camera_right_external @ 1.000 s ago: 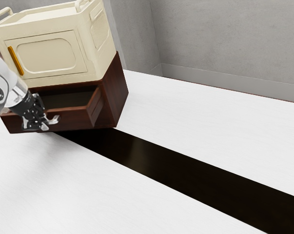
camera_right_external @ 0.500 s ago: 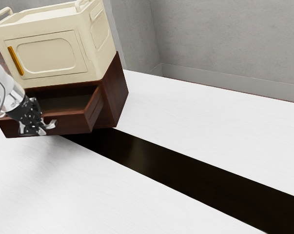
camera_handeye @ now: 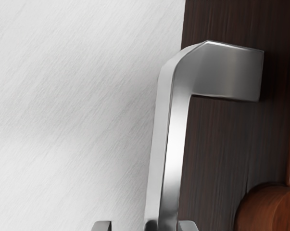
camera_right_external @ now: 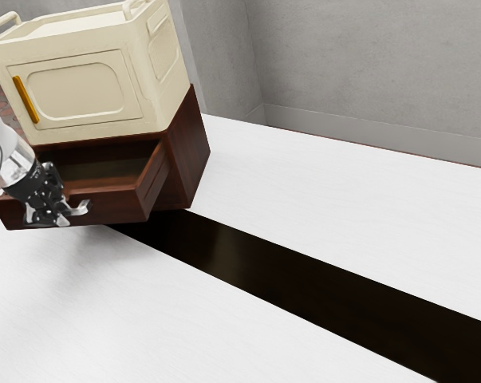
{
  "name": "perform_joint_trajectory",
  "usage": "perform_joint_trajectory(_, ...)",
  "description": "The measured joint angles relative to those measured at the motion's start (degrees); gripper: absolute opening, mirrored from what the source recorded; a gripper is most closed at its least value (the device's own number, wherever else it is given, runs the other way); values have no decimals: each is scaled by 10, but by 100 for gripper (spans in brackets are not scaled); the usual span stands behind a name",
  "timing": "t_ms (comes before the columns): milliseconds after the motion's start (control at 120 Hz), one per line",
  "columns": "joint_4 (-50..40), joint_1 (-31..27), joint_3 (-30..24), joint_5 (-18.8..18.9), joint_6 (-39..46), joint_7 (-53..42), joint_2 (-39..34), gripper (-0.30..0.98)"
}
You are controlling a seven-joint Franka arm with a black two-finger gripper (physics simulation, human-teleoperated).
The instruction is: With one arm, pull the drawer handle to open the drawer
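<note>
My gripper point(camera_right_external: 49, 212) is at the front of the dark brown drawer point(camera_right_external: 116, 207), which stands pulled out from its cabinet with its inside showing. The silver handle point(camera_right_external: 80, 209) reaches out past the fingers toward the exterior view's right. In the wrist view, the handle point(camera_handeye: 172, 144) runs between the two fingertips of the gripper point(camera_handeye: 145, 226). They stand apart, with a gap on one side of the bar, while the other fingertip is against it or very close. The gripper is open around the handle.
A cream box point(camera_right_external: 80, 88) with an orange handle point(camera_right_external: 26, 100) sits on the brown cabinet point(camera_right_external: 189, 152). The white table point(camera_right_external: 328, 199) is crossed by a long dark strip point(camera_right_external: 288, 267). A rounded brown piece point(camera_handeye: 270, 211) lies beside the drawer front.
The drawer has slid farther out of the cabinet, toward the exterior view's lower left. My gripper has moved the same way along with the handle.
</note>
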State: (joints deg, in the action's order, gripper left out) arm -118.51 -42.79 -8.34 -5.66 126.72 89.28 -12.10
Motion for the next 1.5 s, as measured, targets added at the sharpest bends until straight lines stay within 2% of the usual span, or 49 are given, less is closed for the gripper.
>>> perform_joint_trajectory(442, 7, 1, 2, 6, 0, -4, -20, 16)
perform_joint_trajectory(558, 36, 5, 9, 7, -10, -6, -32, 17)
perform_joint_trajectory(650, 138, 56, 52, 13, -74, -7, -27, 19)
perform_joint_trajectory(717, 225, 101, 67, 21, -155, -8, -25, 32)
perform_joint_trajectory(792, 257, 149, 79, 29, -239, -9, -28, 43)
perform_joint_trajectory(908, 225, 213, 83, 37, -329, -11, -27, 54)
perform_joint_trajectory(1050, 184, 274, 71, 38, -387, -16, -35, 61)
perform_joint_trajectory(1500, 159, 278, 85, 36, -411, -26, -23, 68)
